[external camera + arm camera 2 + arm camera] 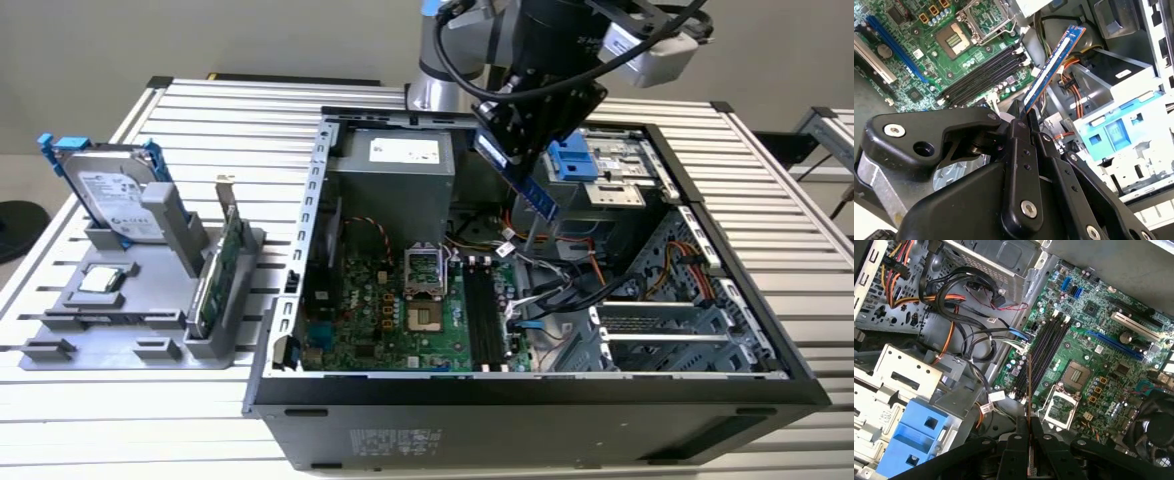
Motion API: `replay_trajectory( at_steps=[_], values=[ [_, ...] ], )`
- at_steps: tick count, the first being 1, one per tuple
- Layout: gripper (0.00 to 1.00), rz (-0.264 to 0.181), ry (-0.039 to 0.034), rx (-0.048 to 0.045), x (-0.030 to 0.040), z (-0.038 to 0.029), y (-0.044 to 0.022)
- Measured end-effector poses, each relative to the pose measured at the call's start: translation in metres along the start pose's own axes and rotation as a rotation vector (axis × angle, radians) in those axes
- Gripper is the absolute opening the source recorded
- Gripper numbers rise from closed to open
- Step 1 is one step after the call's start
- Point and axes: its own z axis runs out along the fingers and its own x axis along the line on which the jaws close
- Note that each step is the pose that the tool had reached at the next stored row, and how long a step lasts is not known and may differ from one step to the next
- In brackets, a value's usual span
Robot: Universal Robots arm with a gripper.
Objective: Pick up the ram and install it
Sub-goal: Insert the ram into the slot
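My gripper (523, 160) is shut on the ram (542, 202), a thin bluish stick held tilted in the air above the open computer case (534, 385). In the second wrist view the ram (1054, 65) sticks out from between the closed black fingers (1016, 132). The first wrist view shows the ram (1029, 390) edge-on, clamped around its middle by the gripper (1029, 435). The motherboard's black slots (483, 322) (985, 74) (1046, 347) lie below, apart from the stick. The stick hangs over the cables just to the exterior view's right of them.
Inside the case are the CPU socket (420, 268), the power supply (394, 165), loose cables (554, 285) and a blue drive bracket (571, 158). On the exterior view's left, a grey fixture (127, 335) holds a hard drive (114, 195) and a green card (216, 270).
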Motion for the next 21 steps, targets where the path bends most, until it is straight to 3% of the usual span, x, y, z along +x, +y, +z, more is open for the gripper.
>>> replay_trajectory(
  at_steps=[21],
  values=[
    [0.00,0.117,0.0029,0.0017,0.0000,0.0008,0.0000]
  ],
)
